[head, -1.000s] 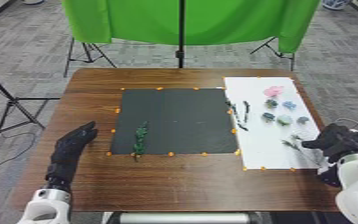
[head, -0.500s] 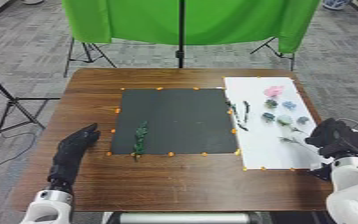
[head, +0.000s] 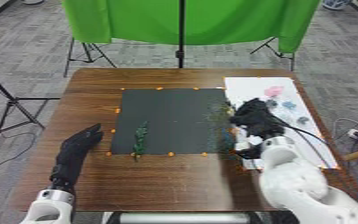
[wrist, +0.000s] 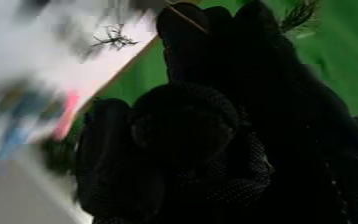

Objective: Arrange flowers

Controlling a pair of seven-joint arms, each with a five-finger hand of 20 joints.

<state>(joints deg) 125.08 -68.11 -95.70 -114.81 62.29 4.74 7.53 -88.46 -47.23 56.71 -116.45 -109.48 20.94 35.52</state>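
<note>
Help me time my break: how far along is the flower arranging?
Early on, it seems. Done: one green sprig lies on the dark sheet. In hand: the right hand appears to hold a thin-stemmed sprig near that sheet's right edge. To do: the pink flower and a bluish one lie on the white sheet, so they likely await placing.

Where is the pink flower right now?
In the head view, the pink flower lies on the right, near the far end of the white sheet, just beyond the right hand.
</note>
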